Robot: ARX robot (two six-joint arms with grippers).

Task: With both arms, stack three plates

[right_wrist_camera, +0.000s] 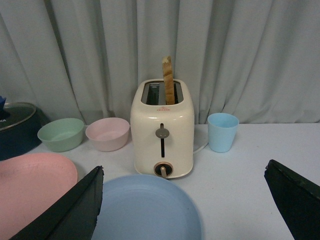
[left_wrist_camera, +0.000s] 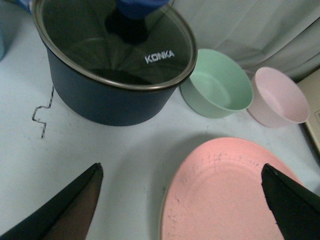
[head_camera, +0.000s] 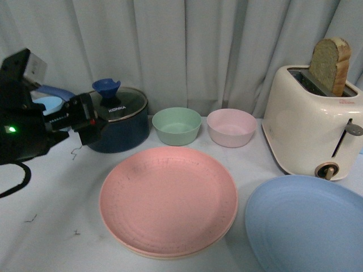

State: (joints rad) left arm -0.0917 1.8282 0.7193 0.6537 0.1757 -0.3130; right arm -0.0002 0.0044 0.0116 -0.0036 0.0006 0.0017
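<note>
The only word that can be read is the brand "KONKA", printed in white capital letters on the round glass lid (head_camera: 126, 103) of the dark blue cooking pot (head_camera: 122, 133). It shows small in the front view and clearer in the left wrist view, near the metal rim of the lid (left_wrist_camera: 159, 56). The cream two-slot toaster (head_camera: 306, 130) carries a faint reddish line of print near its top edge, too small to read.
</note>
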